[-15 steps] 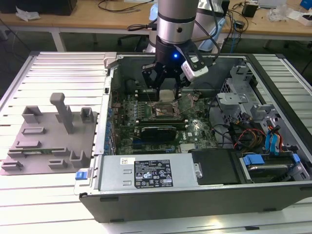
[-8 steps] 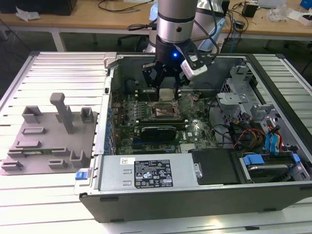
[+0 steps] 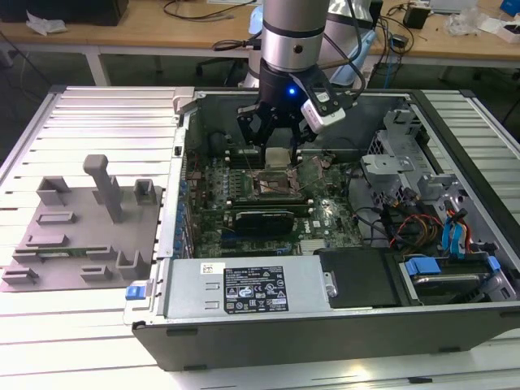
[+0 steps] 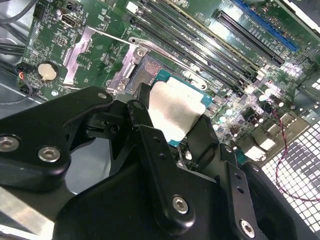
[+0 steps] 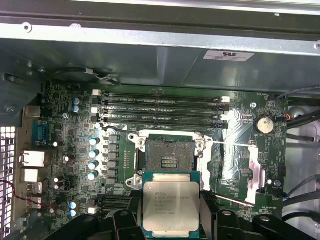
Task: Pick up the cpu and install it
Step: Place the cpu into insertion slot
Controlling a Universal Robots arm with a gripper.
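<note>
cpu (image 5: pixel 170 202) — flat, square, matte silver top — gripped by black tool (image 3: pixel 276 158) above bare socket (image 5: pixel 169 156).

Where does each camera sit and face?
Exterior view: off the arm, above, looking down into the open computer case; shows arm and gripper.
First wrist view: rides the arm, facing the empty socket; fingers show.
Second wrist view: rides the arm, oblique, behind the gripper's black links.
Both wrist views share the gripped cpu and socket.
</note>
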